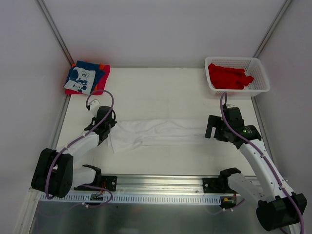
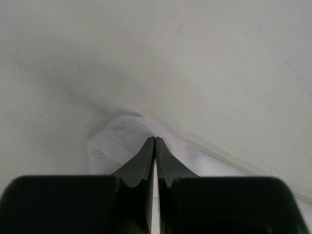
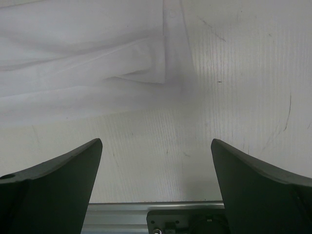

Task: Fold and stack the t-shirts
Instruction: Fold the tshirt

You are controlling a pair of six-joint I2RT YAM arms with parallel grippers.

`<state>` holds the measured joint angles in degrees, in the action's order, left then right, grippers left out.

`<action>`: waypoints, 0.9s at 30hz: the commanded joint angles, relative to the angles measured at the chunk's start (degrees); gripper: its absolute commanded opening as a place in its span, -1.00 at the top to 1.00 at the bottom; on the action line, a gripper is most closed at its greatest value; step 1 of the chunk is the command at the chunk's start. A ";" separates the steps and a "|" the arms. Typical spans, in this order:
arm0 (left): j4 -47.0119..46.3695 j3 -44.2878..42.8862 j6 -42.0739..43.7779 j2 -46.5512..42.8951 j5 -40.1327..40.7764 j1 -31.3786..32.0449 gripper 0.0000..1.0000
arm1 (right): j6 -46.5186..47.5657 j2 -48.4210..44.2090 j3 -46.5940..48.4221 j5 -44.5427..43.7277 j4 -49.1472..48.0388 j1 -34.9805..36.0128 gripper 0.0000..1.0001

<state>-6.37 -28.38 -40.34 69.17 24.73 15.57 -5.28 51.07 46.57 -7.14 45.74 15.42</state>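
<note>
My left gripper [image 2: 155,140] is pinched shut on the hem of the white t-shirt [image 1: 156,132], which lies stretched across the table [image 1: 161,92] between my arms. My right gripper [image 3: 156,141] hangs wide open just beside its other end (touching nothing). Red cloth lies in the white basket [image 1: 261,73]; the folded t-shirts [image 1: 85,78] sit at the far left corner.
</note>
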 commanded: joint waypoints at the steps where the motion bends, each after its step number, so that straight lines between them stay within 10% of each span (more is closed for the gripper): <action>1: -0.13 -2.03 1.75 0.53 1.72 -1.25 1.00 | 0.80 -0.36 -0.33 -0.77 0.06 0.31 -0.99; 18: -2.33 -7.12 3.60 6.85 -0.38 -4.06 1.00 | 0.80 -0.27 -0.95 0.19 -0.30 0.31 -0.99; 20: -2.24 -8.00 3.51 8.44 -0.82 -4.50 0.36 | 0.88 -0.09 -0.86 0.37 -0.47 0.31 -0.99; 22: -1.98 -8.88 3.34 9.84 -1.79 -4.85 -0.97 | 0.88 0.08 -0.60 0.72 -0.47 0.22 -0.99; 27: -0.75 -10.29 3.86 9.33 -2.58 -5.47 -0.98 | 0.45 0.52 0.63 1.59 -0.56 0.31 -0.99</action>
<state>-7.07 -36.27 -37.17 79.77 22.87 10.74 -5.28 51.24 46.02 -6.61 45.67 15.42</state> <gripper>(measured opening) 0.987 0.993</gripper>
